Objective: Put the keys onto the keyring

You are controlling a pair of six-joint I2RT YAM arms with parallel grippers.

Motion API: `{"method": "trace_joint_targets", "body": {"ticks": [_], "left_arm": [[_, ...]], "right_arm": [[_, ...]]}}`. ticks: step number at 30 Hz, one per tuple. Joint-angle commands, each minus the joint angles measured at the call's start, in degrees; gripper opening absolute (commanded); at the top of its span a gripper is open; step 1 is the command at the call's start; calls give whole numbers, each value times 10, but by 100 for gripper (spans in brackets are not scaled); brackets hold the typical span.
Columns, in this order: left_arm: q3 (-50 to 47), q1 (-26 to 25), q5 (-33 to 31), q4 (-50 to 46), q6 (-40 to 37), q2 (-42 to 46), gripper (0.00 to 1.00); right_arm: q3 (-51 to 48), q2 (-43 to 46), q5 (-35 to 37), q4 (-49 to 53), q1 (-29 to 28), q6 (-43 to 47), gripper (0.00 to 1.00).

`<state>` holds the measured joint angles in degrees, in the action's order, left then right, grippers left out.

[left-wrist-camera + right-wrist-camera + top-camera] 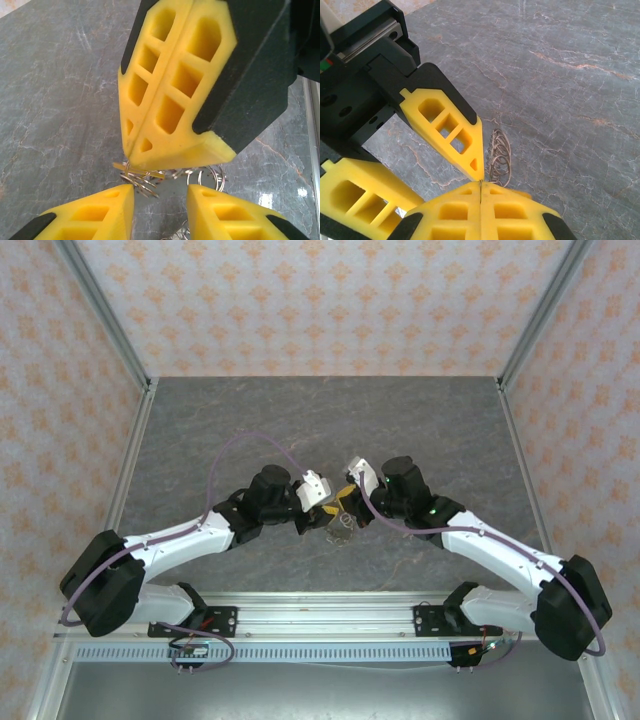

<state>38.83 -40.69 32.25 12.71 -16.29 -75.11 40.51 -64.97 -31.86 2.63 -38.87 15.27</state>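
Grey table (200, 440): in the top view both arms reach to its middle, where the ring (342, 532) lies.
Top, grippers: left gripper (327, 508) just left of the ring and right gripper (347, 497) just behind it, their tips nearly meeting.
Left wrist, left gripper: fingers spread and gripping nothing, one on each side of the ring's wire coils (142, 182).
Left wrist, right gripper: fingers pressed together, with the tips touching the top of the ring and seemingly pinching it.
Left wrist, yellow sliver (125, 167): lies against the ring at those tips. It may be the yellow key, but it is too small to tell.
Right wrist, right gripper (480, 186): fingers pressed flat together, with the ring (499, 155) just beyond the tips.
Right wrist, left gripper: one finger (451, 134) sits beside the ring and the other is well apart from it.
Progress: by my reading the ring is gripped and steadied. No key is plainly threaded on it, so threading the keys seems to be what is left.
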Motion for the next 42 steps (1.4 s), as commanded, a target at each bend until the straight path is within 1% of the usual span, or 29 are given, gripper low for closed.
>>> {"method": "trace_joint_targets", "body": {"ticks": [1,4,11,22,26,30,37,42], "left_arm": [[-5,-6,-20,35,9,-6,34],[-8,-7,-38,38,11,-9,33],[-9,-7,-58,28,8,-11,31],[-2,-7,-57,11,-5,-16,21],[-1,-7,-63,12,-4,-20,22],[1,-6,-58,16,-5,-24,26],[3,-7,-62,17,-7,-28,22],[3,-7,-60,24,-8,-23,24]], "right_arm": [[7,16,0,-6,-4,11,0],[5,18,-2,-6,-3,10,0],[1,20,-5,-4,-4,9,0],[1,20,-3,0,-3,5,0],[0,22,-3,-1,-3,1,0],[0,22,-3,0,-3,1,0],[2,22,-6,10,-3,2,0],[1,21,-12,14,-3,0,0]]}}
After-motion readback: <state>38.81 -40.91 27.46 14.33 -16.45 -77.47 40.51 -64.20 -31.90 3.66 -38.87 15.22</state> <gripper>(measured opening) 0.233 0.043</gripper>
